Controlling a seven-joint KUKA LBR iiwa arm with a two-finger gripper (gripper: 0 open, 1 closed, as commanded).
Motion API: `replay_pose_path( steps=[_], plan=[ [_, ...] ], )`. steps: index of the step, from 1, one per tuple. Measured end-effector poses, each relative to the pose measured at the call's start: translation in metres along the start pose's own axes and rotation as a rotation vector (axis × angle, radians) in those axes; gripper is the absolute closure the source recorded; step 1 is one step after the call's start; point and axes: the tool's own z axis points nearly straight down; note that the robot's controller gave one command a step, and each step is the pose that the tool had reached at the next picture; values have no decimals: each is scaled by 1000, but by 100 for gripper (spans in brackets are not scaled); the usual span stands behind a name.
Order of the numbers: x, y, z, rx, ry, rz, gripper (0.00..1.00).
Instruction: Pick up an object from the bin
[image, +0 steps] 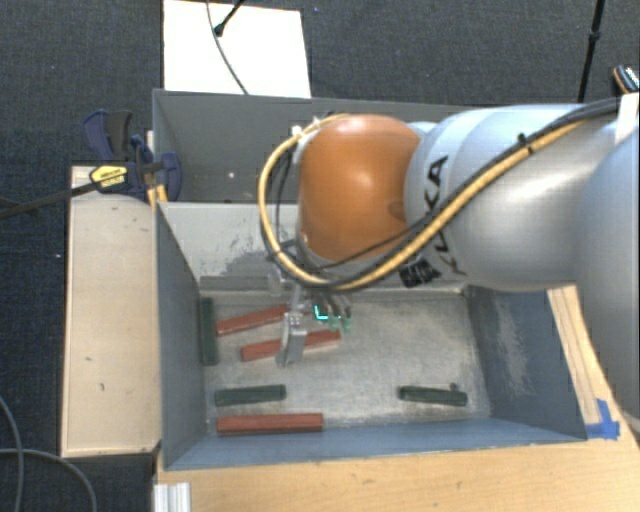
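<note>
Camera view, looking down: the silver arm (530, 200) enters from the right of the frame and covers the upper right part of the grey metal bin (525, 370). Its orange wrist cover (355, 185), looped with yellow-black cable, sits above the bin's upper centre.

The gripper (293, 350) hangs below the cover, left of centre on the bin floor. Its grey lower end stands across a short red bar (258, 351) that lies nearly level, with one end showing to the left of the gripper and the other to the right. Contact cannot be confirmed. Whether the gripper is spread or closed cannot be told from this angle.

A second red bar (250, 321) lies just above the first, tilted up to the right. A third, longer red bar (270, 423) lies along the lower wall.

A dark green bar (207, 330) lies upright in the frame against the left wall. Another green bar (250, 396) lies level between the red pair and the lower red bar. A further green bar (432, 396) lies at lower right, well apart.
</note>
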Motion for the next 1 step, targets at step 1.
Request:
replay_pose_path(
  steps=[1],
  plan=[
    [-37,12,136,1,-3,-643,0]
  ],
)
